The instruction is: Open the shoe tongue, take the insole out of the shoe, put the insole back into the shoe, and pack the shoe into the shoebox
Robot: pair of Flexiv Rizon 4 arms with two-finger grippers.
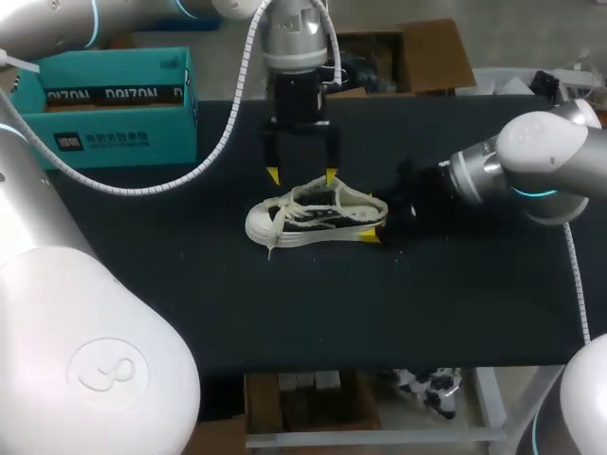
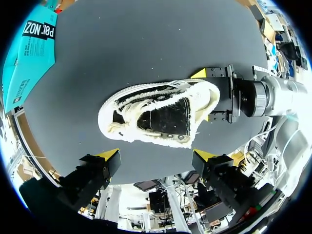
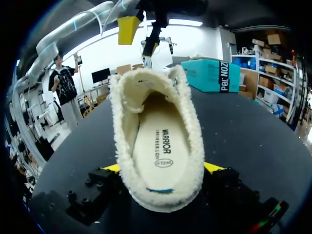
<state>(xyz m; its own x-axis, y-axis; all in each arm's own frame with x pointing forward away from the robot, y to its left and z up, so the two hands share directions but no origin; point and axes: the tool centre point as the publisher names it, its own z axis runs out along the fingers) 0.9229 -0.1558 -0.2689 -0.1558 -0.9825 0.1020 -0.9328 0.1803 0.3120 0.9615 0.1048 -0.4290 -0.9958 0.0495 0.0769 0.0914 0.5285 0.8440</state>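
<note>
A white low sneaker point(image 1: 313, 213) with a fleece lining lies on its sole in the middle of the black table, toe to the left. Its cream insole point(image 3: 158, 146) lies flat inside. My left gripper point(image 1: 302, 176) hangs open just above and behind the shoe point(image 2: 156, 114), touching nothing. My right gripper point(image 1: 377, 220) is at the heel. Its open fingers point(image 3: 214, 167) stand on either side of the heel point(image 3: 165, 195), which nearly fills the gap between them. The teal shoebox point(image 1: 114, 104) stands at the back left of the table.
The black tabletop point(image 1: 379, 313) stretches bare in front of the shoe and to its right. My left arm's white cable point(image 1: 223, 142) hangs between the shoebox and the left gripper.
</note>
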